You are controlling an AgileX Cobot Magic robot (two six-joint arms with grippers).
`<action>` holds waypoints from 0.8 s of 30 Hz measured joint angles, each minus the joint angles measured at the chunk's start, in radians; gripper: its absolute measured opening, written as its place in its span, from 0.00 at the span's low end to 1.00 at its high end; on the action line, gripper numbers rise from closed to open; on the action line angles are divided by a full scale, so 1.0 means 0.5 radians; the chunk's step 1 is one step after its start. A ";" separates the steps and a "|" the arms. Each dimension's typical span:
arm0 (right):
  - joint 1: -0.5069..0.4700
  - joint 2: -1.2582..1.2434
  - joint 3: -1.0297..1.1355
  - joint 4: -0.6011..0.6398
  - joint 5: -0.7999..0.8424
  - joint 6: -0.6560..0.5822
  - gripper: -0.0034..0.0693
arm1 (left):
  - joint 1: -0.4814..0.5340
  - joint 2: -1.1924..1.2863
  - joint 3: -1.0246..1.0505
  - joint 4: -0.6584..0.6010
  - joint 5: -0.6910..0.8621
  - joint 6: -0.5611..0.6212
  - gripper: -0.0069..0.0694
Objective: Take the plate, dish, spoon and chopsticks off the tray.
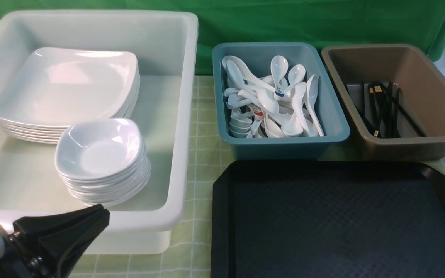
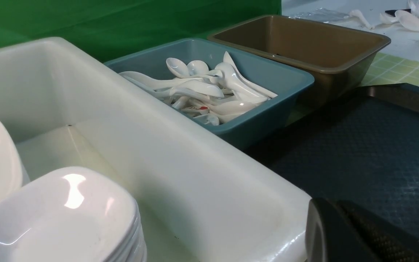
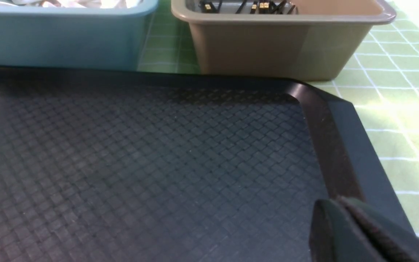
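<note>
Plate, dish, spoon and chopsticks are all off the tray (image 1: 346, 216), as far as its visible part shows; the near edge is cut off. They presumably lie among the stacked plates (image 1: 66, 83), the stacked dishes (image 1: 99, 150), the jumbled spoons (image 1: 284, 100) and the black chopsticks (image 1: 388, 108) in the bins beyond and beside the tray's far and left edges. Both the left gripper (image 1: 104, 210) and the right gripper (image 3: 336, 203) have their fingertips together, with nothing held. The clearing looks finished, with only the arms' parking perhaps left.

Plates (image 1: 68, 85) behind bowls (image 1: 99, 148) in left bin (image 1: 189, 116), spoons (image 1: 280, 100) and chopsticks (image 1: 384, 108) in bins behind tray (image 1: 346, 220)
</note>
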 joint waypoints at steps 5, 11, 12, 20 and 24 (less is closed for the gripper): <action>0.000 0.000 0.000 0.000 0.000 0.000 0.14 | 0.000 0.000 0.000 0.000 0.000 0.000 0.11; 0.000 0.000 0.000 -0.002 0.000 0.000 0.17 | 0.012 -0.023 0.017 0.012 -0.064 0.036 0.11; 0.000 0.000 0.000 -0.002 0.000 0.000 0.17 | 0.062 -0.065 0.041 0.022 -0.143 0.039 0.11; 0.000 0.000 0.000 -0.002 -0.005 0.000 0.20 | 0.856 -0.629 0.295 0.009 -0.277 0.009 0.09; 0.000 0.000 0.000 -0.002 -0.005 0.000 0.20 | 1.210 -0.938 0.456 0.005 -0.030 -0.090 0.09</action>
